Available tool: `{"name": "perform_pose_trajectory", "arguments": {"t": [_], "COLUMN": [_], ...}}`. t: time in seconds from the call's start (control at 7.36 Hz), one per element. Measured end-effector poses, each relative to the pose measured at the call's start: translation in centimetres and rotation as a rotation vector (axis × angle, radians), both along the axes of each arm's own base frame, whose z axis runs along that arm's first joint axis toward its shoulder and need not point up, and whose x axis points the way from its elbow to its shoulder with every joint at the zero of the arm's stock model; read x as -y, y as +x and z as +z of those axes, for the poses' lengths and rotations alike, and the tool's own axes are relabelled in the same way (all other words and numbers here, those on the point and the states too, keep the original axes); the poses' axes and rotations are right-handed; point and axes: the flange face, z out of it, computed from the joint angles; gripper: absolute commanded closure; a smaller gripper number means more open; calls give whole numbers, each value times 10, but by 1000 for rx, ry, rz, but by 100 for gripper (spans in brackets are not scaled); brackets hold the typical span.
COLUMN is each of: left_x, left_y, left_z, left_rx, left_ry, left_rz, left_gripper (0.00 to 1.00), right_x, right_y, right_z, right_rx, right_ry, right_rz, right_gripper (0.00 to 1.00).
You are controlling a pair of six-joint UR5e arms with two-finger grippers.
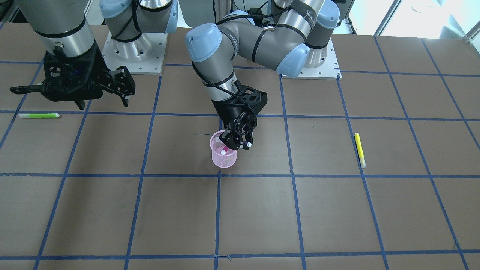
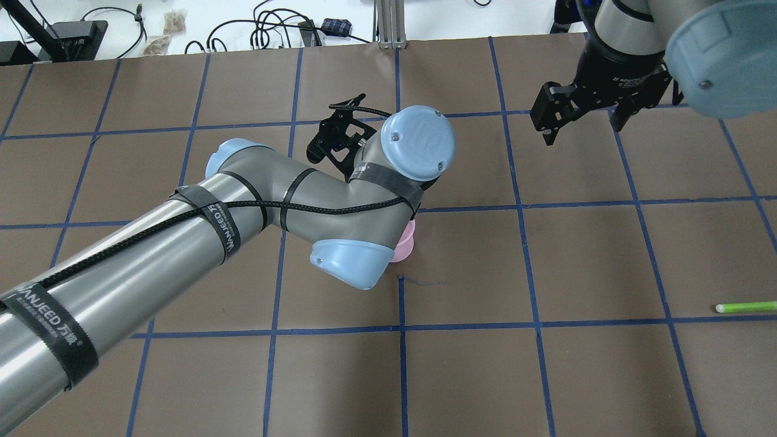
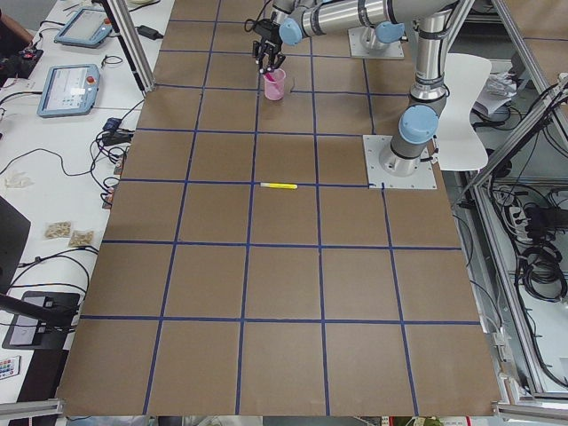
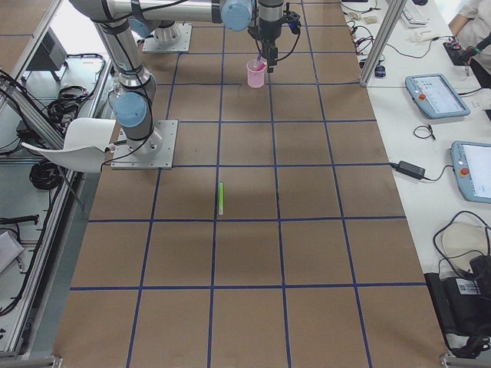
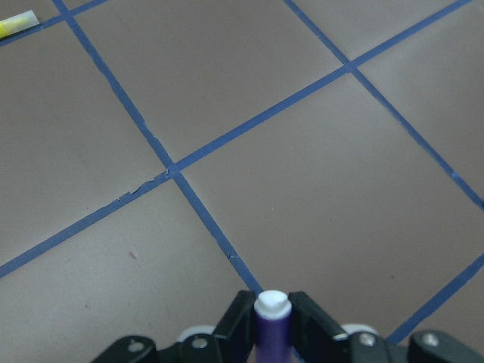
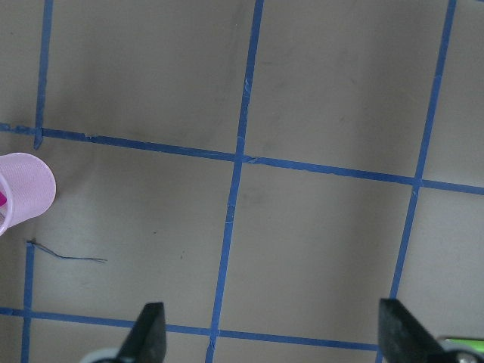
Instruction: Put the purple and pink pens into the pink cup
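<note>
The pink mesh cup stands upright near the table's middle; it also shows in the overhead view and the right wrist view. A pink pen with a white end stands inside it. My left gripper is right above the cup's rim, shut on the purple pen, which has a white end and sits between the fingers. My right gripper hovers open and empty well off to the cup's side, fingers wide apart in its wrist view.
A green pen lies on the table below the right gripper, also seen in the overhead view. A yellow pen lies on the robot's left side. Both arm bases stand at the table's back edge.
</note>
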Motion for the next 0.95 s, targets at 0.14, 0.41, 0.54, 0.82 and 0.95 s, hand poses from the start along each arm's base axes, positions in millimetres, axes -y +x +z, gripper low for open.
{"name": "perform_pose_trajectory", "arguments": {"t": [0.14,0.41,0.54,0.82,0.95], "left_x": [-3,-13,-17,-20,-20], "left_y": [-5,-18,-24,-28,-28], "left_z": [-4,-9,-11,-14,-13], "left_rx": [16,47,67,88,92], "left_ry": [-3,-18,-29,-33,-33], "left_rz": [-5,-20,-26,-37,-42], "left_gripper": [100,100,100,92,87], "right_x": [1,4,5,4,3], "right_y": [1,1,1,1,1], "right_z": [0,2,1,0,0], "right_rx": [19,40,42,43,43], "right_ry": [-4,-30,-44,-50,-51], "right_rz": [-3,-6,-6,-9,-11], "right_gripper": [0,0,0,0,0]}}
